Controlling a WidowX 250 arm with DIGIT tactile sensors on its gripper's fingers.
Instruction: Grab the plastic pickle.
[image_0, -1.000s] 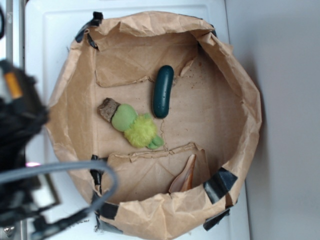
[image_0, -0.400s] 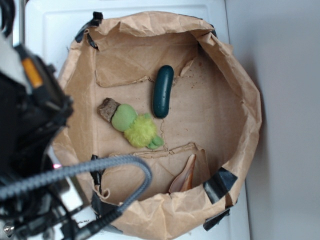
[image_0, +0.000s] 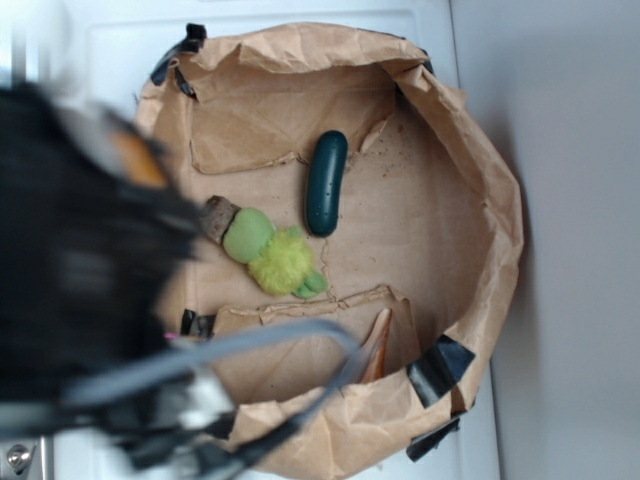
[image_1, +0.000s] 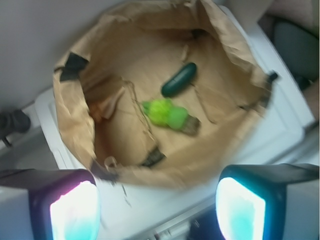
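Pickle (image_0: 326, 183) of dark teal-green plastic is seen lying on the floor of a brown paper bag (image_0: 480, 200) with rolled-down walls, just beside a fuzzy lime-green plush toy (image_0: 268, 248) but apart from it. In the exterior view the left side is covered by the blurred black arm (image_0: 80, 280), and the fingers are hidden there. They are shown only in the wrist view, where the gripper (image_1: 157, 209) is held wide open and empty, outside the bag's near wall and well apart from the pickle (image_1: 179, 79). The bag is carried on a white surface (image_0: 100, 60).
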